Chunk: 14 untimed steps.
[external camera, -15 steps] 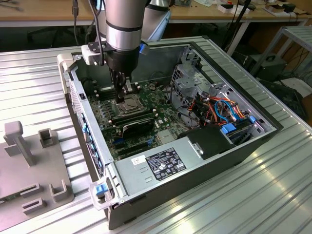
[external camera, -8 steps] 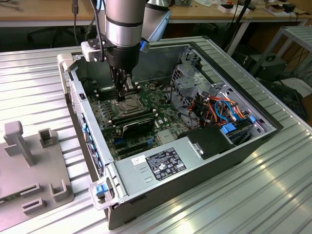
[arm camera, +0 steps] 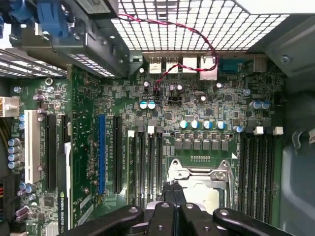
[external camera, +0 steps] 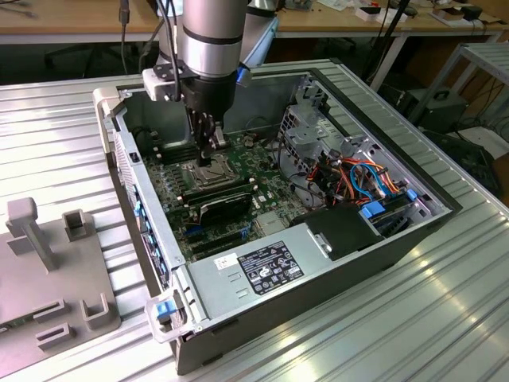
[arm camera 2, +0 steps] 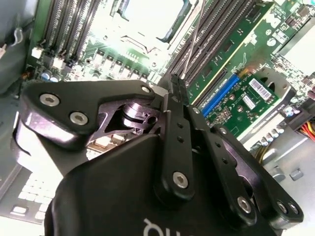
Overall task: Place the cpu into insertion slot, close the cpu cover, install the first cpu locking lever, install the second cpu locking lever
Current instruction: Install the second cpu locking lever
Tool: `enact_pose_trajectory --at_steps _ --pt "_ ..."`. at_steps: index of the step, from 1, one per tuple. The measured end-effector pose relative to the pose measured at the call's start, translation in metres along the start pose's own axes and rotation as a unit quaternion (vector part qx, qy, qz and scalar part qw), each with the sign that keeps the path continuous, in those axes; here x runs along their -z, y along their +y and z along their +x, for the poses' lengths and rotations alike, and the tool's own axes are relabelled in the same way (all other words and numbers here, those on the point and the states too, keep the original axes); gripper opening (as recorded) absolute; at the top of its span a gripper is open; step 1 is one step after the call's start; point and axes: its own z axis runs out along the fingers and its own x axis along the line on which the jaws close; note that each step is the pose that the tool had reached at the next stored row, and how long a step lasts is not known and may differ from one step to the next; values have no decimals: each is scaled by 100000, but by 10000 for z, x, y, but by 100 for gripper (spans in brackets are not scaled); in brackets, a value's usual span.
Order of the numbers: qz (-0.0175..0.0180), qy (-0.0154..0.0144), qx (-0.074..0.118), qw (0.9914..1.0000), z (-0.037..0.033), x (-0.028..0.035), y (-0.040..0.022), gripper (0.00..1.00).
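With the computer case [external camera: 334, 239] lying open on the ribbed metal surface [external camera: 445, 318], the following is observed:

Gripper [external camera: 208, 153]: positioned directly above the insertion slot [external camera: 208, 173]; the jaws are seen pressed together in both wrist views, with nothing visible between them.
Insertion slot: located on the green motherboard [arm camera: 197, 105], between the memory slots [arm camera: 258, 172].
Cpu cover [arm camera: 199, 169]: the silver frame is seen lying around the socket in the first wrist view.
Cpu [arm camera 2: 150, 14]: a bright, washed-out square is shown inside the frame in the second wrist view.
Grey fixture [external camera: 48, 270]: placed beside the case, at the exterior view's left.
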Motion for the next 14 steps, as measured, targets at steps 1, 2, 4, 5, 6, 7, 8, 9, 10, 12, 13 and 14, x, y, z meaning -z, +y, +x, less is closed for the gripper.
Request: enact_pose_trajectory --at_steps 1,2,4,5,6,7,8,9,10,12,13,14 --pt "-65 85 3 100000 4 -2 -15 11" --pt "-149 152 7 100000 6 -9 -35 11" --pt "-270 220 16 99999 10 -27 -78 11" --pt "-309 252 21 99999 11 -37 -100 11" --pt "-346 288 30 99999 12 -49 -129 11" --pt "-382 314 26 99999 13 -60 -156 11" --pt "-411 338 24 99999 14 -71 -184 11" --pt "-439 356 25 99998 14 -84 -213 11" --pt "-454 370 37 99998 14 -97 -241 11" --pt "-461 370 30 99998 12 -139 -311 11" --pt "-469 373 32 99998 11 -163 -352 11" --pt "-472 381 37 99998 11 -182 -384 11"
